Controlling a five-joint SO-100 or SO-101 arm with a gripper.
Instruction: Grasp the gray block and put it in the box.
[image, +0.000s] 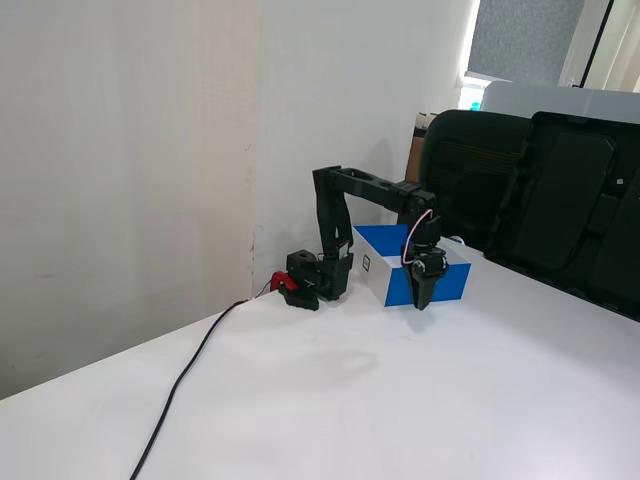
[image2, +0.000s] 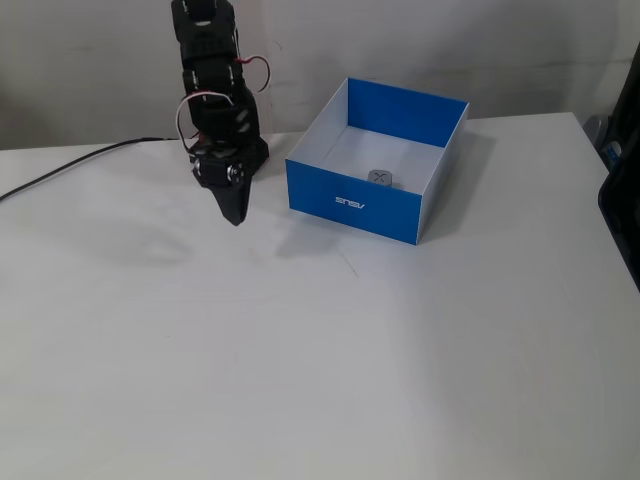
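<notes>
End effector (image2: 236, 215) closed to a narrow point and holding nothing, tip aimed down and hanging clear above the surface (image2: 330, 360), to the 9 o'clock side of the box (image2: 350, 204) in a fixed view; in the other fixed view it (image: 418, 300) overlaps the blue front wall of the box (image: 450, 284), so its depth there cannot be read. Surface: white, broad, bare apart from the items named. Arm (image: 365, 186): black, rising from its base at the wall and folded over toward the box. Box: front and back walls blue, sides and floor white, open-topped, at about 2 o'clock from the end effector in the fixed view that looks down on it. Cable (image2: 70, 166): dark, running off toward 9 o'clock from the arm's base. Gray block (image2: 380, 178): resting on the white floor of the box, close behind the front wall that carries the logo; not visible in the other fixed view. Judgement: the block lies where the task wants it and the arm appears to be clear of the box, so the task looks complete. Remaining risks: a swing of the arm toward 3 o'clock at this height could clip the near wall and shove the light box; a drop of the closed tip could strike the surface.
</notes>
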